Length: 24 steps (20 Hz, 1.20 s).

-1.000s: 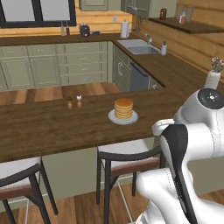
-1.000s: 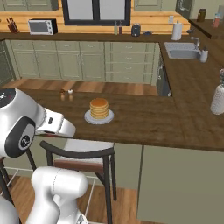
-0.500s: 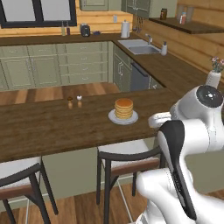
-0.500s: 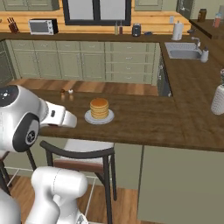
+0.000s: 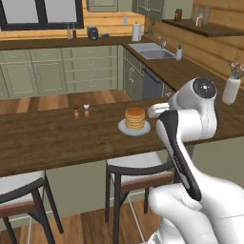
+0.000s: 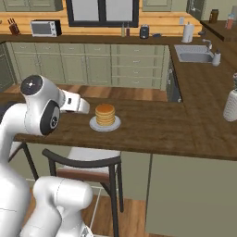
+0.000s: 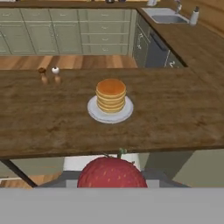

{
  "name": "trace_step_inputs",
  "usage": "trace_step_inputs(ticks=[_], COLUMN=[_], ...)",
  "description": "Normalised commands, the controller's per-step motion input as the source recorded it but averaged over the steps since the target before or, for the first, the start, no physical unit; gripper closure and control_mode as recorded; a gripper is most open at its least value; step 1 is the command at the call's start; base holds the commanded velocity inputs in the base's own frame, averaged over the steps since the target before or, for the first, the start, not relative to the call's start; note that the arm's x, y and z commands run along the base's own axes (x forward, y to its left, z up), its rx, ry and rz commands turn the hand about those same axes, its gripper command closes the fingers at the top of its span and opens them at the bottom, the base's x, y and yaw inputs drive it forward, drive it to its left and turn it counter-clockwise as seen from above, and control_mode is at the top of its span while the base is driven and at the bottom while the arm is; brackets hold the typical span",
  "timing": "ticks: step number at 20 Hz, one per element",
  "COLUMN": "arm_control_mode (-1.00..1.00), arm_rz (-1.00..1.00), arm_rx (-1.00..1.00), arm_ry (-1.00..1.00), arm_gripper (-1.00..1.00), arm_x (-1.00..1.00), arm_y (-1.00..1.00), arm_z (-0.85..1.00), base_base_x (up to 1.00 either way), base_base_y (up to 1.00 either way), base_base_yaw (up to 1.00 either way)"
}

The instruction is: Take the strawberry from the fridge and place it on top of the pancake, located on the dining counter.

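So we had the gripper (image 7: 112,186) closed partway on the strawberry (image 7: 112,173), which sat right at the bottom of the hand view, big and red with its little green stem poking up, so the fruit was clearly out of the fridge and riding along with us. From a second earlier the main thing that changed was the arm: in the base views the forearm had swung forward and out over the near edge of the tabletop (image 5: 57,138), with the wrist now reaching in close beside the plate in the right base view. The pancake (image 7: 110,95) stack hadn't budged, still sitting on its pale plate (image 7: 94,111) out in the middle of the dark wood, with the two little shakers (image 7: 49,75) off to one side and well apart from it. In the hand view the stack was straight ahead of the berry with bare wood between them, so we figured the carry was mostly done and what was left was to push out over the stack, come down and let go. The berry's round, so it could easily roll off the top pancake if dropped from too high.
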Motion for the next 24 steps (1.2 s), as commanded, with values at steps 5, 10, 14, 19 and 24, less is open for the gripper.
trace_step_inputs(ticks=[5,10,14,19,24], arm_control_mode=[-1.0,-1.0,-1.0,-1.0,-1.0], arm_rz=[0.01,0.0,0.0,0.0,0.0], arm_rx=[0.03,0.0,0.0,-0.01,0.0], arm_ry=[0.16,0.06,0.05,0.06,0.08], arm_gripper=[1.0,1.0,1.0,1.0,1.0], arm_x=[1.0,0.96,1.0,1.0,1.0], arm_y=[0.0,-0.02,0.0,-0.06,-0.06], arm_z=[-0.04,-0.23,-0.55,-0.45,-0.23], base_base_x=[0.0,0.0,0.0,0.0,0.0], base_base_y=[0.0,0.0,0.0,0.0,0.0], base_base_yaw=[0.0,0.0,0.0,0.0,0.0])
